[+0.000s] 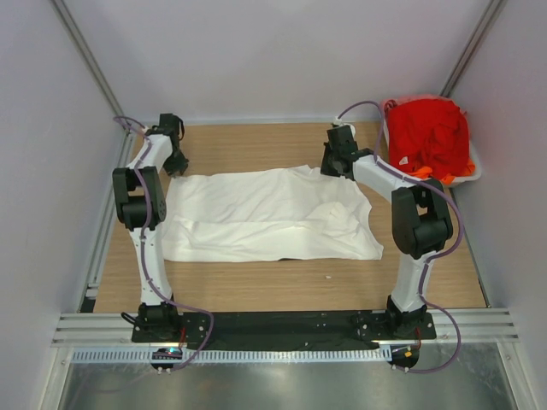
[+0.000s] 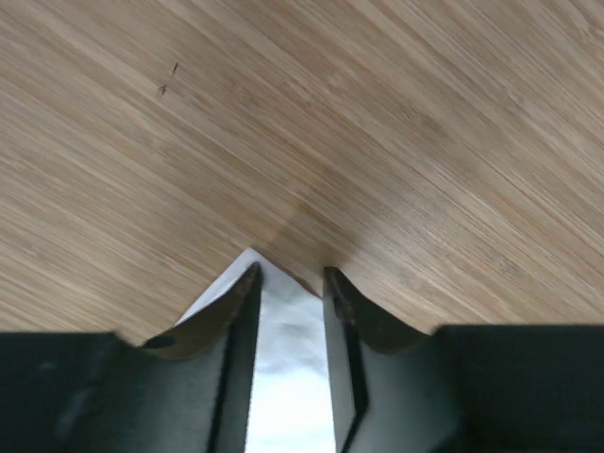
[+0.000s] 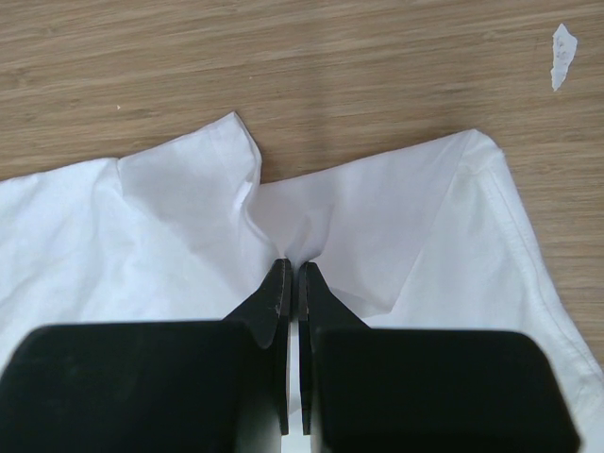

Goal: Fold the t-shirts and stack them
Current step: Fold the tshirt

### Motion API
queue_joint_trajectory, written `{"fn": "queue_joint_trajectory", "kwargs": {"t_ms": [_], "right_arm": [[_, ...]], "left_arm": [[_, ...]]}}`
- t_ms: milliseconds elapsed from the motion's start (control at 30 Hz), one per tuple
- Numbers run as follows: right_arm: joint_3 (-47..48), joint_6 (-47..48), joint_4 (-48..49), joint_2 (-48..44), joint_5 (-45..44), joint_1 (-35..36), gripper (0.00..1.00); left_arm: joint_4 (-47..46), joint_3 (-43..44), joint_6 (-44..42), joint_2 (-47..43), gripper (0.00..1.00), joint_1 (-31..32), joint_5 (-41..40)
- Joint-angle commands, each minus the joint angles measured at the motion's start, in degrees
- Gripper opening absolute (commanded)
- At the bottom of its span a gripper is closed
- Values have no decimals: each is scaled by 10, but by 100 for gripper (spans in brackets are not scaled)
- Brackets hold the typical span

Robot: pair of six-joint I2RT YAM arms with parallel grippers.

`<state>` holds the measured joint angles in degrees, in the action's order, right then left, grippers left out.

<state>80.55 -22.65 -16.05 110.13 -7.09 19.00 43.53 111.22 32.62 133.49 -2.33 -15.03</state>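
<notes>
A large white t-shirt [image 1: 265, 213] lies spread and rumpled across the wooden table. My left gripper [image 1: 175, 162] is at the shirt's far left corner. In the left wrist view its jaws [image 2: 288, 274] stand a little apart, and the white corner [image 2: 283, 359] lies in the gap between them. At the shirt's far right edge, my right gripper [image 1: 335, 162] is shut [image 3: 290, 267] on a pinched fold of the white cloth [image 3: 142, 236]. Red t-shirts [image 1: 427, 132] are heaped at the back right, with a bit of orange [image 1: 423, 173] showing beneath.
A pale plastic tub [image 1: 474, 171] holds the red heap in the back right corner. Grey walls close in both sides and the back. Bare wood [image 2: 377, 113] lies beyond the shirt's far edge. A small white scrap [image 3: 562, 52] sits on the wood.
</notes>
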Motion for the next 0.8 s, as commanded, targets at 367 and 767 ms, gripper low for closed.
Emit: {"fn": "queue_joint_trajectory", "kwargs": {"t_ms": [367, 767], "right_arm": [[-2, -2, 6, -42, -3, 0, 1], [85, 9, -62, -61, -8, -1, 1]], "left_arm": [[-3, -40, 8, -49, 0, 1, 35], [45, -35, -13, -139, 0, 1, 35]]}}
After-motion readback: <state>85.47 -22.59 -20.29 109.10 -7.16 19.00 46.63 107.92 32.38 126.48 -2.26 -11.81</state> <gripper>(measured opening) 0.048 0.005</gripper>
